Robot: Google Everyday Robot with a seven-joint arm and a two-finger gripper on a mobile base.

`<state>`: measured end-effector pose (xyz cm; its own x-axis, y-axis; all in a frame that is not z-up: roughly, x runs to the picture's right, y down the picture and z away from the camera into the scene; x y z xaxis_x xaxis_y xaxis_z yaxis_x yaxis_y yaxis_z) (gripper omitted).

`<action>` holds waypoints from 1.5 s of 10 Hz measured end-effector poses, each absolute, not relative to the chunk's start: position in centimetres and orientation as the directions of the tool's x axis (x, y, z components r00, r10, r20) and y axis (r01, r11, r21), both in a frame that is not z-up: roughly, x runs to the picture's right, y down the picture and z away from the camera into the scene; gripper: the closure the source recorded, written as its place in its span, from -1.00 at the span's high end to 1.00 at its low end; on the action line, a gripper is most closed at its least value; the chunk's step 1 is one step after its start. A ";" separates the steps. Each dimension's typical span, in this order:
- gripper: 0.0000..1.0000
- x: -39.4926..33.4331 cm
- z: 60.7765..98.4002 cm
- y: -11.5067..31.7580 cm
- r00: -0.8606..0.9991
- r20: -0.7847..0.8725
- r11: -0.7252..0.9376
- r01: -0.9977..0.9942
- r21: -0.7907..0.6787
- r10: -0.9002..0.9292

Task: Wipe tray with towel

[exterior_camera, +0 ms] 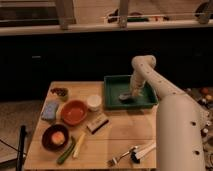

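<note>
A green tray (114, 92) sits at the back right of the wooden table. A grey towel (125, 96) lies crumpled inside it, near the tray's middle. My white arm reaches over from the right and bends down into the tray. My gripper (134, 93) is down at the towel's right edge, pressed against it.
On the table stand an orange bowl (74, 112), a white cup (94, 102), a blue sponge (50, 110), a dark bowl with an orange fruit (55, 137), a small brush block (98, 123), a green vegetable (66, 152), and a fork and utensils (131, 153) at the front.
</note>
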<state>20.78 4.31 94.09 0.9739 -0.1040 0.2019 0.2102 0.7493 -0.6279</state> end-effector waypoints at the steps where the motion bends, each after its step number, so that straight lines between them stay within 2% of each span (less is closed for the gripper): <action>1: -1.00 22.1 94.1 4.4 0.978 0.185 0.747 0.197 -0.635 -0.100; 8: -1.00 25.1 96.4 1.9 0.997 0.065 0.775 0.067 -0.629 -0.034; 12: -1.00 20.6 96.1 2.1 0.979 0.172 0.767 0.192 -0.612 -0.108; 15: -1.00 18.6 94.8 3.9 0.941 0.275 0.713 0.330 -0.619 -0.197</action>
